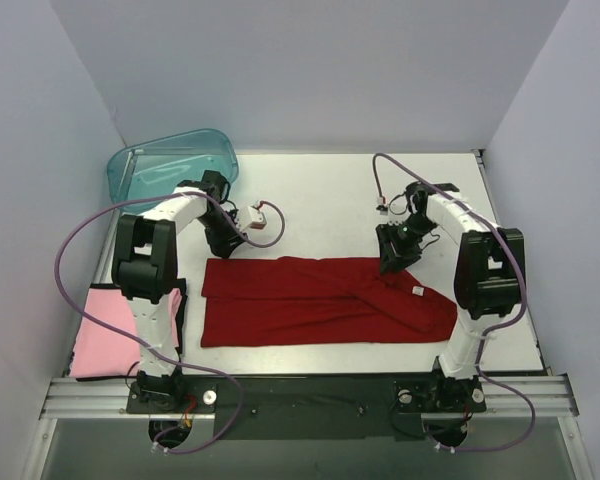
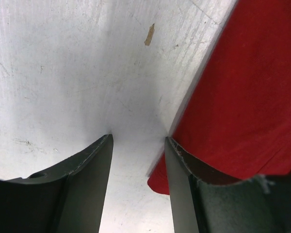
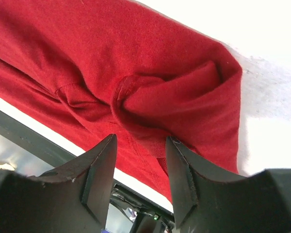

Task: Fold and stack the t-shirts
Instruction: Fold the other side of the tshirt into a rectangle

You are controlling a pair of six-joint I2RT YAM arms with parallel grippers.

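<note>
A bunched fold of the dark red t-shirt [image 3: 174, 97] lies just beyond the parted jaws.

- The dark red t-shirt [image 1: 320, 300] is soft, dull cloth with wrinkles.
- The pink t-shirt [image 1: 102, 345], at the tabletop's near left corner, is soft, smooth cloth.
- The tub [image 1: 170, 165] is shiny, see-through plastic.
- The tabletop [image 1: 320, 190] is white and smooth, with little scratches.

White arms [image 1: 158, 325] w/ blk joints [image 1: 145, 255], purple cables [image 1: 59, 268], dark grippers [image 2: 138, 137].
</note>
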